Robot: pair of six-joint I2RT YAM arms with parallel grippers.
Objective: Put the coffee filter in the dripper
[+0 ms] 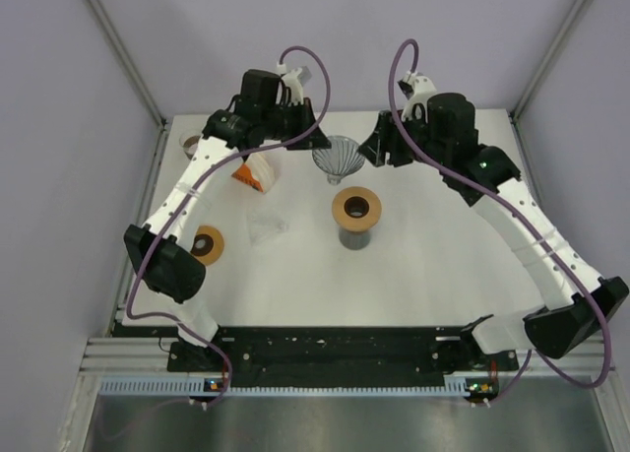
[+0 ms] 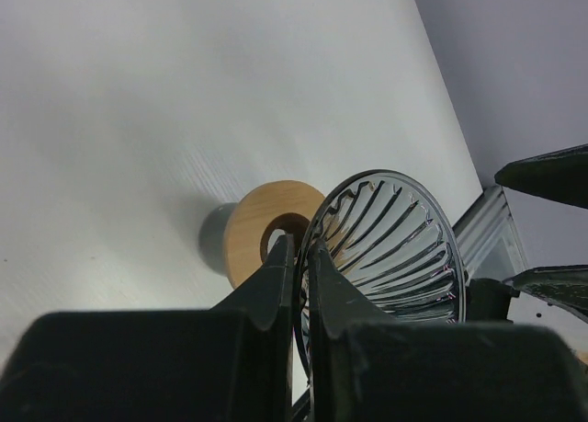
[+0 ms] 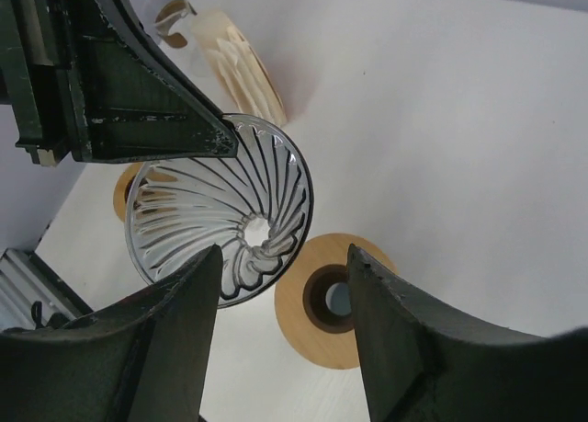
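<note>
Left gripper [image 2: 300, 247] is pinched tight on the rim of the glass dripper [image 2: 395, 247], holding it aloft at twelve o'clock of the wooden stand [image 1: 355, 211]. Right gripper [image 3: 280, 256] gapes wide, empty. The coffee filters [image 1: 254, 171] wait at the dripper's nine o'clock, untouched. Next, I'd say: steady the dripper, fetch one filter.

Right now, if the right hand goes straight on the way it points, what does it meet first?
Most likely the glass dripper, which the left hand holds by its rim just ahead of the open right hand. The wooden ring lies beyond it; depth is hard to judge.
</note>
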